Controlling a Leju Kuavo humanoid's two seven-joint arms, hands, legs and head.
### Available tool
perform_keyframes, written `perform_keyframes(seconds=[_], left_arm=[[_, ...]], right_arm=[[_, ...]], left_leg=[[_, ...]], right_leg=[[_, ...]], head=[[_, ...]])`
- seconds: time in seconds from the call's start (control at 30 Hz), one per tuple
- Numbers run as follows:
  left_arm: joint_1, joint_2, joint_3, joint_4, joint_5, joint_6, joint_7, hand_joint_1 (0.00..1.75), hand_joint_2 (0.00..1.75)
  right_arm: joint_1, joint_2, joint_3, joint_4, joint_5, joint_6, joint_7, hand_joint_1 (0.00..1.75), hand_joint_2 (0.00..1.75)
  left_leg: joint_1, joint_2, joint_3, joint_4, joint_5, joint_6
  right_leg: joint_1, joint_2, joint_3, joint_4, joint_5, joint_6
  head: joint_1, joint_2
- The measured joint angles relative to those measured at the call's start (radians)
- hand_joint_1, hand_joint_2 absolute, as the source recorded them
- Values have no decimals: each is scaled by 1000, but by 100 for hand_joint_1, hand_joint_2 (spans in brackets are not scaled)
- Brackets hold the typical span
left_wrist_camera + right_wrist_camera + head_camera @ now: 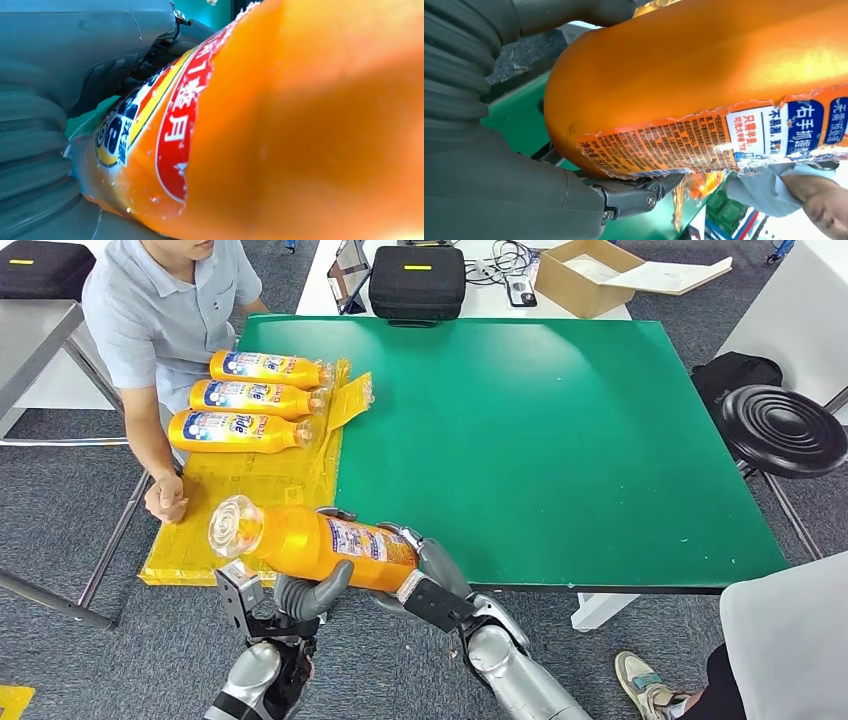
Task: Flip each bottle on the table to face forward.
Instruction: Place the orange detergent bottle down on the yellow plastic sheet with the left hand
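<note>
Nearest our head camera, we held 1 orange bottle point(315, 543) in both hands over the table's near edge, its long axis tilted, raised cap toward our left. Our left hand point(310, 595) cupped it from below; our right hand point(425, 560) clasped its base. 3 more bottles point(255, 400) lay on the yellow mat point(250, 490), caps rightward. Our left wrist camera showed its red label; our right wrist camera, its torn back label.
</note>
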Motion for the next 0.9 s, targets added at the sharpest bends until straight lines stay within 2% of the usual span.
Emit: perform_keyframes(seconds=[0.07, 0.1, 0.13, 0.2, 0.3, 0.5, 0.57, 0.73, 0.9], left_arm=[[2, 1, 4, 0, 7, -5, 2, 175, 175], [2, 2, 5, 0, 9, -7, 3, 175, 175], [3, 2, 7, 0, 9, -8, 3, 175, 175], [3, 3, 10, 0, 9, -10, 3, 175, 175], [5, 3, 17, 0, 18, -17, 17, 175, 175], [4, 3, 40, 0, 54, -21, 79, 175, 175], [-3, 4, 43, 6, 24, 33, 105, 175, 175], [-53, 13, 48, 56, -114, 233, 136, 175, 175], [-92, 23, 63, 98, -163, 300, 128, 175, 175]], right_arm=[[-1, 2, 1, 5, -3, 5, 0, 45, 175], [-1, 3, 1, 7, -4, 8, 0, 14, 131], [-1, 5, 1, 9, -4, 13, 0, 0, 87], [-1, 7, 2, 14, -3, 29, 3, 0, 0], [1, 10, 2, 19, 6, 38, 15, 0, 0], [20, 26, 4, 10, 68, -56, 31, 0, 0], [35, 27, 12, -16, 81, -82, 33, 0, 0], [83, 26, 30, -122, 90, -142, 33, 0, 0], [115, 30, 33, -196, 39, -151, 24, 0, 0]], left_leg=[[0, 0, 0, 0, 0, 0], [0, 0, 0, 0, 0, 0], [0, 0, 0, 0, 0, 0], [0, 0, 0, 0, 0, 0], [0, 0, 0, 0, 0, 0], [0, 0, 0, 0, 0, 0], [0, 0, 0, 0, 0, 0], [0, 0, 0, 0, 0, 0], [0, 0, 0, 0, 0, 0]], right_leg=[[0, 0, 0, 0, 0, 0], [0, 0, 0, 0, 0, 0], [0, 0, 0, 0, 0, 0], [0, 0, 0, 0, 0, 0], [0, 0, 0, 0, 0, 0], [0, 0, 0, 0, 0, 0], [0, 0, 0, 0, 0, 0], [0, 0, 0, 0, 0, 0], [0, 0, 0, 0, 0, 0]], head=[[0, 0], [0, 0], [0, 0], [0, 0], [0, 0], [0, 0], [0, 0], [0, 0], [0, 0]])
